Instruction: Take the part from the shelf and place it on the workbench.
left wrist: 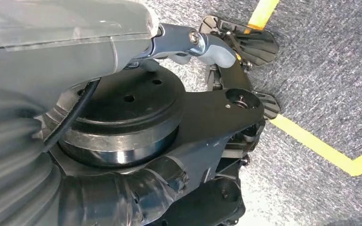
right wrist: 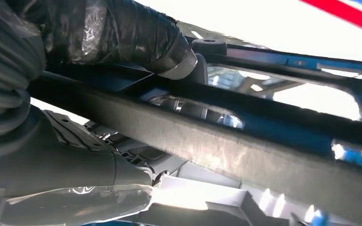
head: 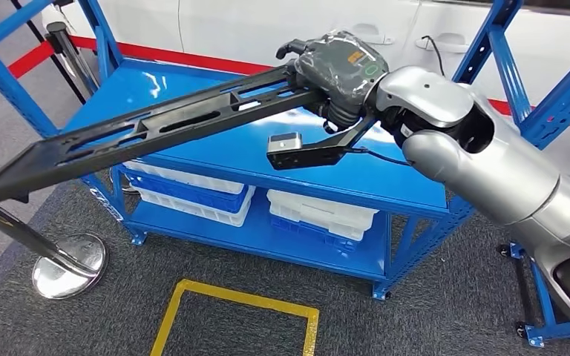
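Holding the long black slotted metal part (head: 163, 122), my right hand (head: 338, 70) is wrapped in glossy clear plastic over its grey ribbed cover, and its fingers are closed around one end of the part. That flat beam, matte and pierced with elongated cut-outs, reaches from the hand out over the glossy blue metal shelf (head: 386, 174) and past its edge, lifted clear of the top deck. In the right wrist view I see the dark thumb (right wrist: 141, 42) pressed against the part's rough-textured rail (right wrist: 226, 146). On the lower deck sit white and blue ribbed plastic trays (head: 193, 194). A polished steel stanchion base (head: 69, 265) stands on speckled grey carpet with yellow tape lines (head: 237, 297). My left hand (left wrist: 193, 42) hangs over the carpet; I cannot tell how its fingers lie.
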`<state>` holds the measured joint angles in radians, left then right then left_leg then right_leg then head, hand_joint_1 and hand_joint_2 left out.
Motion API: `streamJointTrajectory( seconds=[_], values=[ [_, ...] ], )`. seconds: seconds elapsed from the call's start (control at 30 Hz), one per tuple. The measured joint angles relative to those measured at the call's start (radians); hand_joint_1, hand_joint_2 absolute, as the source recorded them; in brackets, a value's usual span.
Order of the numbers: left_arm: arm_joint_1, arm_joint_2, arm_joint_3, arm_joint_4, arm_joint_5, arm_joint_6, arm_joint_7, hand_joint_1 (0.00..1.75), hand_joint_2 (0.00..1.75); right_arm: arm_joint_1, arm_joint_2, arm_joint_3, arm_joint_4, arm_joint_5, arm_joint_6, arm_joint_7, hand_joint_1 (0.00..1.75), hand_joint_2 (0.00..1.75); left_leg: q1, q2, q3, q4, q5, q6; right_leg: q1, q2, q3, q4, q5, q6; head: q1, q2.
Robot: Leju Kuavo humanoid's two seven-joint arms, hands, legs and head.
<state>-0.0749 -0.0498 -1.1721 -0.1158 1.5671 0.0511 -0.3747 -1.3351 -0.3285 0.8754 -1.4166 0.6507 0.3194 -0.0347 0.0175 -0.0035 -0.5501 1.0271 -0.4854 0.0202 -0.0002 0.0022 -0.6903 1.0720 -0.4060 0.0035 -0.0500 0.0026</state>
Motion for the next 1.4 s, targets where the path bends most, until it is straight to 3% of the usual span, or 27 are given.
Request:
streamJointTrajectory(
  seconds=[0.1, 0.13, 0.17, 0.23, 0.3, 0.37, 0.4, 0.47, 0.5, 0.57, 0.63, 0.67, 0.73, 0.77, 0.8, 0.83, 0.9, 0.97, 1.0, 1.07, 1.13, 1.17, 1.23, 1.27, 1.3, 1.37, 1.4],
  values=[
    [-0.002, -0.002, -0.001, 0.000, 0.000, 0.000, 0.005, 0.00, 1.75, -0.003, -0.001, 0.014, -0.009, -0.023, 0.000, 0.001, 1.75, 1.75, 0.000, 0.005, -0.028, -0.003, 0.027, 0.017, -0.004, 0.000, -0.036, 0.142, -0.133, 0.014, 0.001, 0.000],
    [-0.003, -0.002, -0.002, 0.000, 0.001, 0.000, 0.007, 0.00, 1.75, -0.003, -0.001, 0.019, -0.012, -0.032, 0.000, -0.001, 1.75, 1.75, -0.002, 0.006, -0.040, -0.002, 0.035, 0.019, -0.005, 0.000, -0.046, 0.201, -0.164, 0.016, 0.001, 0.000],
    [-0.003, -0.002, -0.002, 0.000, 0.001, 0.000, 0.009, 0.00, 1.75, -0.003, -0.001, 0.023, -0.014, -0.038, 0.001, -0.002, 1.75, 1.75, -0.004, 0.006, -0.052, -0.002, 0.044, 0.019, -0.005, 0.000, -0.045, 0.241, -0.172, 0.015, 0.001, 0.000],
    [-0.003, -0.002, -0.003, 0.000, 0.001, 0.000, 0.012, 0.00, 1.75, -0.004, -0.001, 0.031, -0.018, -0.048, 0.001, -0.005, 1.75, 1.75, -0.010, 0.005, -0.074, 0.000, 0.061, 0.020, -0.001, 0.000, -0.002, 0.228, -0.129, 0.005, 0.001, 0.000],
    [-0.003, -0.005, -0.003, 0.000, 0.001, 0.000, 0.014, 0.00, 1.75, -0.007, -0.001, 0.035, -0.024, -0.053, 0.001, -0.006, 1.75, 1.75, -0.017, 0.004, -0.090, 0.000, 0.076, 0.019, 0.011, 0.000, 0.092, 0.104, -0.090, -0.022, 0.001, 0.000],
    [-0.003, -0.009, -0.003, 0.000, 0.001, 0.000, 0.015, 0.00, 1.75, -0.016, 0.000, 0.037, -0.033, -0.060, 0.002, -0.010, 1.75, 1.75, -0.016, 0.005, -0.099, -0.002, 0.091, 0.014, 0.021, -0.001, 0.168, -0.020, -0.101, -0.043, 0.000, 0.000],
    [-0.003, -0.011, -0.004, 0.000, 0.002, 0.001, 0.017, 0.00, 1.75, -0.021, 0.000, 0.040, -0.037, -0.066, 0.003, -0.012, 1.75, 1.75, -0.015, 0.005, -0.102, -0.006, 0.100, 0.009, 0.024, -0.002, 0.182, -0.051, -0.109, -0.047, 0.000, 0.000],
    [-0.002, -0.010, -0.004, 0.000, 0.002, 0.002, 0.019, 0.00, 1.75, -0.028, 0.000, 0.047, -0.043, -0.083, 0.008, -0.016, 1.75, 1.75, -0.013, 0.003, -0.107, -0.015, 0.113, 0.000, 0.023, -0.006, 0.182, -0.077, -0.091, -0.048, 0.001, 0.000],
    [-0.002, -0.010, -0.004, 0.001, 0.002, 0.003, 0.020, 0.00, 1.75, -0.029, 0.000, 0.051, -0.046, -0.091, 0.010, -0.016, 1.75, 1.75, -0.015, 0.001, -0.112, -0.011, 0.103, -0.005, 0.018, -0.009, 0.179, -0.088, -0.076, -0.050, 0.001, 0.000],
    [-0.003, -0.008, -0.005, 0.001, 0.002, 0.003, 0.021, 0.00, 1.75, -0.030, 0.000, 0.059, -0.051, -0.101, 0.012, -0.017, 1.75, 1.75, -0.016, -0.002, -0.135, 0.050, 0.032, -0.016, 0.007, -0.017, 0.168, -0.105, -0.050, -0.054, 0.000, 0.000],
    [-0.004, -0.007, -0.005, 0.001, 0.002, 0.003, 0.021, 0.00, 1.75, -0.030, 0.000, 0.065, -0.055, -0.105, 0.012, -0.019, 1.75, 1.75, -0.011, -0.001, -0.162, 0.173, -0.052, -0.029, 0.001, -0.019, 0.143, -0.099, -0.035, -0.052, 0.000, 0.000],
    [-0.005, -0.006, -0.005, 0.001, 0.003, 0.003, 0.021, 0.00, 1.75, -0.030, 0.000, 0.067, -0.055, -0.106, 0.013, -0.019, 1.75, 1.75, -0.007, -0.001, -0.169, 0.228, -0.065, -0.037, -0.003, -0.020, 0.127, -0.092, -0.029, -0.047, 0.000, 0.000],
    [-0.006, -0.004, -0.005, 0.001, 0.003, 0.004, 0.021, 0.00, 1.75, -0.029, 0.000, 0.071, -0.056, -0.106, 0.013, -0.019, 1.75, 1.75, 0.003, -0.001, -0.147, 0.258, -0.025, -0.054, -0.014, -0.021, 0.094, -0.069, -0.019, -0.036, 0.000, 0.000],
    [-0.006, -0.003, -0.005, 0.001, 0.003, 0.005, 0.021, 0.00, 1.75, -0.030, 0.000, 0.072, -0.056, -0.106, 0.013, -0.019, 1.75, 1.75, 0.011, -0.001, -0.115, 0.225, 0.005, -0.065, -0.020, -0.021, 0.075, -0.054, -0.016, -0.030, 0.000, 0.000],
    [-0.005, -0.003, -0.005, 0.002, 0.002, 0.007, 0.022, 0.00, 1.75, -0.030, 0.000, 0.072, -0.058, -0.107, 0.013, -0.019, 1.75, 1.75, 0.016, -0.001, -0.078, 0.176, 0.014, -0.078, -0.023, -0.020, 0.056, -0.038, -0.014, -0.023, -0.001, 0.000],
    [-0.004, -0.002, -0.006, 0.002, 0.002, 0.007, 0.022, 0.00, 1.75, -0.031, 0.000, 0.072, -0.060, -0.107, 0.012, -0.019, 1.75, 1.75, 0.018, -0.004, -0.042, 0.121, 0.008, -0.084, -0.025, -0.019, 0.038, -0.022, -0.012, -0.016, -0.003, 0.000],
    [-0.002, -0.004, -0.006, 0.003, 0.002, 0.009, 0.023, 0.00, 1.75, -0.032, -0.001, 0.072, -0.063, -0.112, 0.012, -0.020, 1.75, 1.75, 0.018, -0.010, -0.012, 0.059, -0.026, -0.074, -0.019, -0.014, 0.012, 0.000, -0.002, -0.002, -0.006, 0.000],
    [0.000, -0.004, -0.006, 0.004, 0.002, 0.009, 0.023, 0.00, 1.75, -0.030, -0.005, 0.072, -0.064, -0.122, 0.012, -0.021, 1.75, 1.75, 0.018, -0.012, -0.025, 0.054, -0.026, -0.047, -0.019, -0.012, -0.003, 0.006, 0.012, 0.008, -0.006, 0.000],
    [-0.001, -0.005, -0.006, 0.004, 0.002, 0.009, 0.023, 0.00, 1.75, -0.028, -0.008, 0.072, -0.064, -0.127, 0.011, -0.022, 1.75, 1.75, 0.017, -0.010, -0.036, 0.056, -0.018, -0.037, -0.021, -0.012, -0.010, 0.011, 0.003, 0.011, -0.006, 0.000],
    [-0.002, -0.006, -0.006, 0.004, 0.002, 0.009, 0.022, 0.00, 1.75, -0.026, -0.015, 0.073, -0.064, -0.137, 0.011, -0.022, 1.75, 1.75, 0.015, -0.007, -0.058, 0.055, -0.001, -0.015, -0.024, -0.011, -0.029, 0.067, -0.065, 0.015, -0.006, 0.000],
    [-0.003, -0.006, -0.007, 0.004, 0.002, 0.009, 0.022, 0.00, 1.75, -0.024, -0.018, 0.073, -0.064, -0.145, 0.010, -0.023, 1.75, 1.75, 0.007, -0.007, -0.077, 0.053, 0.014, -0.002, -0.019, -0.010, -0.054, 0.181, -0.151, 0.013, -0.006, 0.000],
    [-0.003, -0.006, -0.007, 0.004, 0.002, 0.009, 0.022, 0.00, 1.75, -0.023, -0.019, 0.073, -0.064, -0.149, 0.009, -0.023, 1.75, 1.75, 0.002, -0.007, -0.085, 0.052, 0.021, 0.002, -0.013, -0.009, -0.062, 0.233, -0.169, 0.009, -0.006, 0.000],
    [-0.003, -0.006, -0.008, 0.004, 0.002, 0.009, 0.023, 0.00, 1.75, -0.020, -0.022, 0.073, -0.064, -0.156, 0.009, -0.023, 1.75, 1.75, -0.014, -0.007, -0.100, 0.050, 0.036, 0.009, 0.003, -0.008, -0.046, 0.264, -0.146, -0.015, -0.006, 0.000],
    [-0.003, -0.006, -0.009, 0.004, 0.002, 0.009, 0.023, 0.00, 1.75, -0.020, -0.022, 0.073, -0.063, -0.159, 0.009, -0.022, 1.75, 1.75, -0.025, -0.007, -0.105, 0.048, 0.043, 0.014, 0.016, -0.006, -0.016, 0.230, -0.117, -0.038, -0.006, 0.000],
    [-0.003, -0.008, -0.010, 0.004, 0.002, 0.009, 0.023, 0.00, 1.75, -0.021, -0.022, 0.073, -0.063, -0.161, 0.009, -0.022, 1.75, 1.75, -0.032, -0.007, -0.108, 0.044, 0.049, 0.020, 0.033, -0.003, 0.024, 0.169, -0.097, -0.073, -0.006, 0.000],
    [-0.004, -0.017, -0.010, 0.001, 0.002, 0.009, 0.023, 0.00, 1.75, -0.026, -0.018, 0.072, -0.062, -0.164, 0.007, -0.023, 1.75, 1.75, -0.040, -0.006, -0.112, 0.036, 0.064, 0.023, 0.061, 0.002, 0.102, 0.041, -0.089, -0.138, -0.019, 0.000],
    [-0.005, -0.021, -0.011, 0.000, 0.002, 0.010, 0.023, 0.00, 1.75, -0.031, -0.016, 0.071, -0.062, -0.165, 0.005, -0.023, 1.75, 1.75, -0.034, -0.005, -0.113, 0.031, 0.072, 0.019, 0.071, 0.002, 0.124, -0.002, -0.091, -0.158, -0.024, 0.000]
  ],
)
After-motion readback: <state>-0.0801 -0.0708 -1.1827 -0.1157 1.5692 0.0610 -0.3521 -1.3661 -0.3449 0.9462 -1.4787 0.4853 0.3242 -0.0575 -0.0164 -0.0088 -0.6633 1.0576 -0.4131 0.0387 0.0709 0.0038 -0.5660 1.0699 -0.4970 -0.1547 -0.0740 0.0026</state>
